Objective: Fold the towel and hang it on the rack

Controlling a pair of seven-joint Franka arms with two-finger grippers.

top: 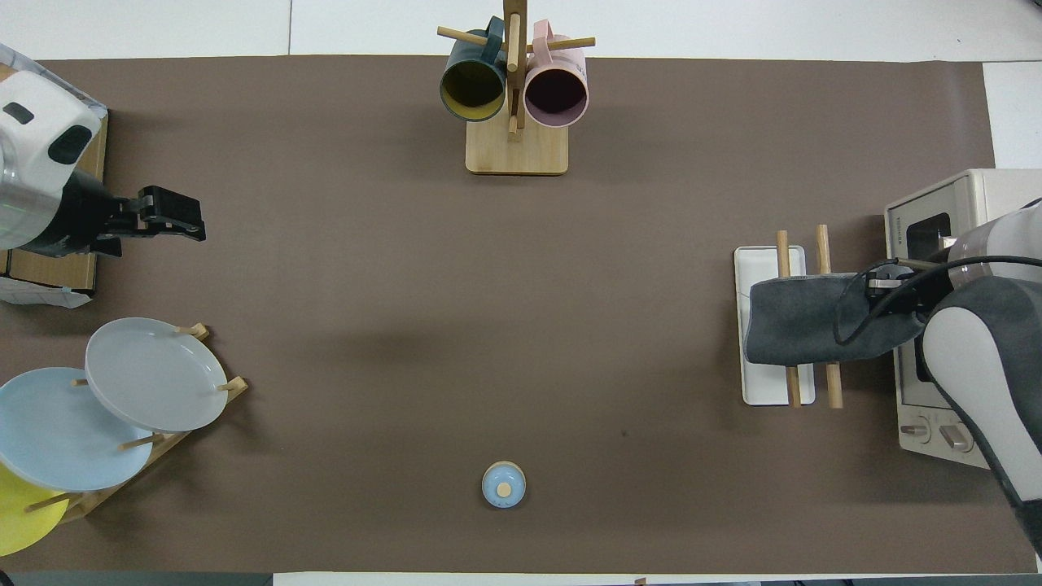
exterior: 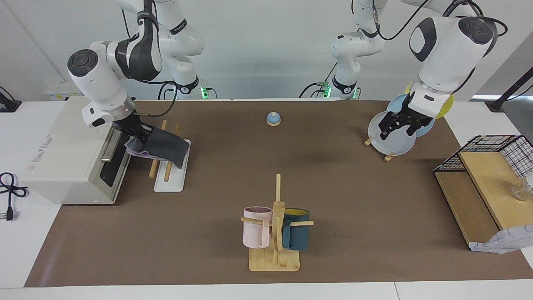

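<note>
The towel (exterior: 164, 146) is folded, dark grey outward with a purple edge showing below. It lies draped across both wooden rods of the rack (exterior: 168, 181). In the overhead view the towel (top: 802, 330) covers the middle of the rods, above the rack's white base (top: 761, 264). My right gripper (exterior: 139, 132) is shut on the towel's end beside the oven; it also shows in the overhead view (top: 883, 293). My left gripper (exterior: 394, 133) is open and empty, raised over the mat at the left arm's end of the table, as the overhead view (top: 191, 228) also shows.
A white oven (exterior: 66, 146) stands right beside the rack. A plate stand (top: 155, 374) and a wooden shelf with a wire basket (exterior: 487, 166) are at the left arm's end. A mug stand (exterior: 275, 225) stands at the edge farthest from the robots. A small blue bell (exterior: 273, 118) sits near the robots.
</note>
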